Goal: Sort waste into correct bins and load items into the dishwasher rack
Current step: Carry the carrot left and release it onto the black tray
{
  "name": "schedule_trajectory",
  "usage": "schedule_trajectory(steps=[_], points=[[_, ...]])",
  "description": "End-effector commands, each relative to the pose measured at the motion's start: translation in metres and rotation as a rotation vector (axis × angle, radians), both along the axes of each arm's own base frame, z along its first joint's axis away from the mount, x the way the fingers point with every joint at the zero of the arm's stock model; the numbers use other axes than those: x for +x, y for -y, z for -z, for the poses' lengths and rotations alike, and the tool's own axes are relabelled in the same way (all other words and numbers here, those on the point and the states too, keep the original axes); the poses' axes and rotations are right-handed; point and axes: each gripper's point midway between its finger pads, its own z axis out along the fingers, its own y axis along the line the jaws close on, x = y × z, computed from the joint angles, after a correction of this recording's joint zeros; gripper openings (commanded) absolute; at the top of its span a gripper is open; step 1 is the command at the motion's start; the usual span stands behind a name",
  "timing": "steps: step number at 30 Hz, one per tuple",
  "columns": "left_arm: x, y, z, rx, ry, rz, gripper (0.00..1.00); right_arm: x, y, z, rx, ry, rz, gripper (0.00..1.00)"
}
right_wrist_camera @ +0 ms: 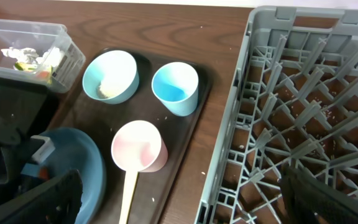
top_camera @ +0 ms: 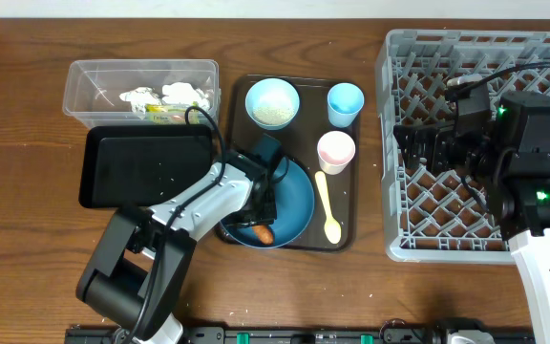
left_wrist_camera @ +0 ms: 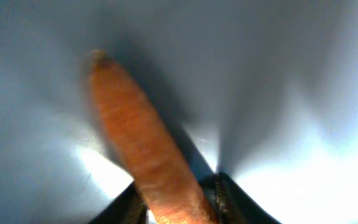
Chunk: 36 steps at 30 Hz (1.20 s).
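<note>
An orange carrot-like stick lies on the big blue plate, near its front edge. My left gripper is down on the plate, both fingers closing around the stick. My right gripper hovers open over the left part of the grey dishwasher rack, holding nothing. The pale bowl has rice in it. The blue cup, pink cup and cream spoon rest on the tray. White tissue and a printed wrapper lie in the clear bin.
The dark-brown serving tray carries the plate, bowl, cups and spoon. The shallow black bin sits just left of it, below the clear bin. A strip of bare wooden table separates the tray from the rack.
</note>
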Motion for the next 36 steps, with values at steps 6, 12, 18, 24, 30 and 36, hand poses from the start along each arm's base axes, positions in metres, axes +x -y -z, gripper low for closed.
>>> schedule_trajectory(steps=[6, 12, 18, 24, 30, 36], points=[[0.019, 0.008, -0.004, -0.008, 0.042, 0.058, 0.06, 0.001, -0.002, -0.009, 0.009, 0.020, -0.015, 0.99], [0.056, 0.017, -0.049, -0.045, 0.162, 0.061, 0.06, 0.001, -0.002, -0.009, 0.008, 0.020, -0.015, 0.99], [0.093, -0.027, -0.111, -0.068, 0.280, -0.090, 0.06, 0.002, -0.002, -0.009, 0.009, 0.024, -0.015, 0.99], [0.114, -0.121, -0.133, 0.005, 0.362, -0.430, 0.06, 0.002, -0.002, -0.009, 0.009, 0.024, -0.015, 0.99], [0.093, -0.193, -0.098, 0.061, 0.266, -0.987, 0.06, 0.002, -0.002, -0.009, 0.009, 0.023, -0.015, 0.99], [0.062, -0.218, -0.047, 0.135, 0.169, -1.451, 0.08, 0.001, -0.002, -0.008, 0.009, 0.019, -0.015, 0.99]])
